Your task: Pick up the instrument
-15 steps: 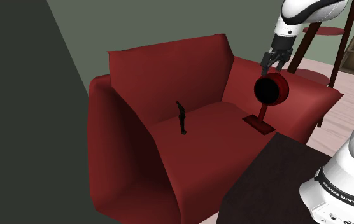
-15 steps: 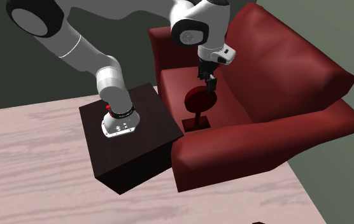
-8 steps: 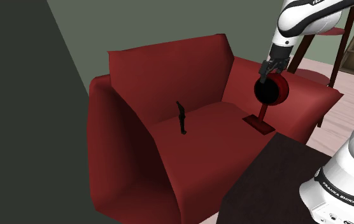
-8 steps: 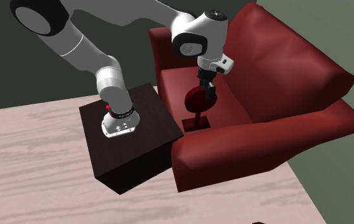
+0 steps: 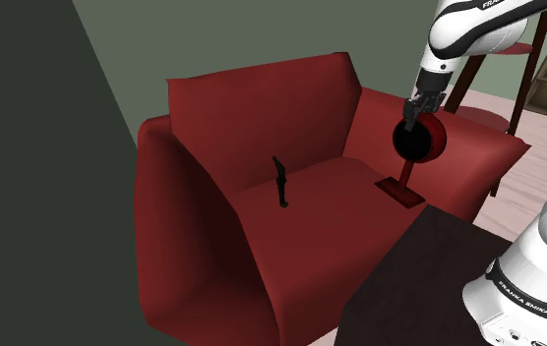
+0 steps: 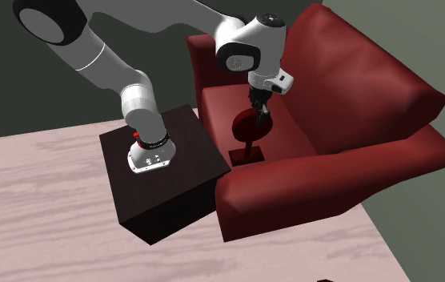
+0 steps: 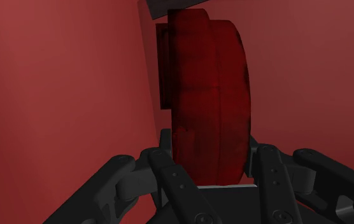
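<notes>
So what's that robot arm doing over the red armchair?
The white arm's black gripper has its two fingers clasped on the top rim of a round dark-red instrument on a stand. Its base rests on the red armchair's seat, not yet lifted. A small black figure stands nearby, untouched.

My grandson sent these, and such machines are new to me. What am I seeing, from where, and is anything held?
This is a white robot arm mounted on a dark box beside a red armchair. Two pictures come from cameras standing outside; the third looks along the black gripper. On the seat stand a small black figure and a round red instrument on a foot. The gripper clasps the instrument's rim from above; its foot rests on the seat.
</notes>
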`<state>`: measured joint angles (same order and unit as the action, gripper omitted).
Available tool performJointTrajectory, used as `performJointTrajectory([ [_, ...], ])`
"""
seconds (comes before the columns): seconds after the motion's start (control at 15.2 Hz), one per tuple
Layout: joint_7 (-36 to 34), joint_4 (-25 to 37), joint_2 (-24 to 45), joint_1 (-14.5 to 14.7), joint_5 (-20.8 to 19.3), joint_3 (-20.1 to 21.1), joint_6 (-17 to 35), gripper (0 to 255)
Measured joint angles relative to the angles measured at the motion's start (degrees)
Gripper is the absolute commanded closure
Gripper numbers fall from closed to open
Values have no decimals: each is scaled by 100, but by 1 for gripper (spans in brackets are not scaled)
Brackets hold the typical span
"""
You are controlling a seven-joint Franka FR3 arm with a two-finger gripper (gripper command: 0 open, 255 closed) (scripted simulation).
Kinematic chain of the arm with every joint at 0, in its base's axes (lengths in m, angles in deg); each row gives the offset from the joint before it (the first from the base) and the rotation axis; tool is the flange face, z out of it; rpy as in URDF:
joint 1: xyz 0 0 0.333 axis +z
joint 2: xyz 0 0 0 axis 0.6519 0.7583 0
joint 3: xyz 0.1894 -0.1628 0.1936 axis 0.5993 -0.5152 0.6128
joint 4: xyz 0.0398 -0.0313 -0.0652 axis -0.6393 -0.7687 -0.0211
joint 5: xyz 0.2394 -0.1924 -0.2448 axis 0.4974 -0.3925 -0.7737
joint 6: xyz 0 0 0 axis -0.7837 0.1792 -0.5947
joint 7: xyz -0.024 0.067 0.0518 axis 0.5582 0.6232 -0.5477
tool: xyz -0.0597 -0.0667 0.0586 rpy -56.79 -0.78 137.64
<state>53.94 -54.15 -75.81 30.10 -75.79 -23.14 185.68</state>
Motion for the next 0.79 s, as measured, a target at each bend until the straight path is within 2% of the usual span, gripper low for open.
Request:
performJointTrajectory([
  [0.26,-3,21,-2,2,4,3,-30,255],
  [0.79,-33,453,-189,6,16,90,-656,255],
])
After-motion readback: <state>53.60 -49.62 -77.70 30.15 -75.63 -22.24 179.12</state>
